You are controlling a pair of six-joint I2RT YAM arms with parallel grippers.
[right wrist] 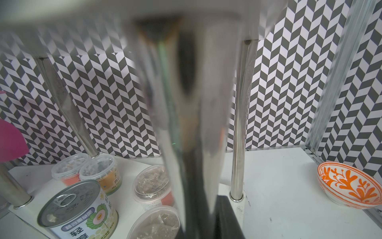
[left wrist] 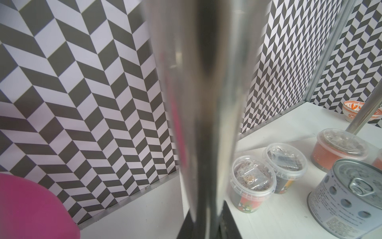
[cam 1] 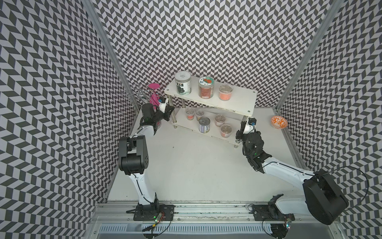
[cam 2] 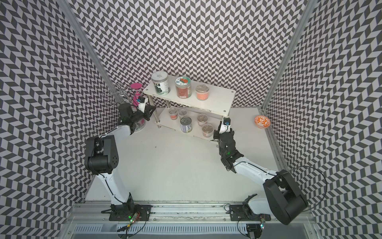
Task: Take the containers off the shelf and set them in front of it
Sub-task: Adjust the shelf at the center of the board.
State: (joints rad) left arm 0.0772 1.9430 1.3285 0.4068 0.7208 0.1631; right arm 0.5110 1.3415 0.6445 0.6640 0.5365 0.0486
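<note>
My left hand (cam 1: 169,112) and right hand (cam 1: 239,135) each pinch a leg of the shelf (cam 1: 227,99). Uneven pulling could topple the tall jars (cam 1: 183,85).

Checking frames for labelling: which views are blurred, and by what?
Left wrist: the chrome shelf leg sits so near the lens that it smears, while the tin can is sharp. Right wrist: a second chrome leg blurs likewise; the orange-and-white bowl is crisp. Both top views: sharp and evenly lit throughout.
</note>
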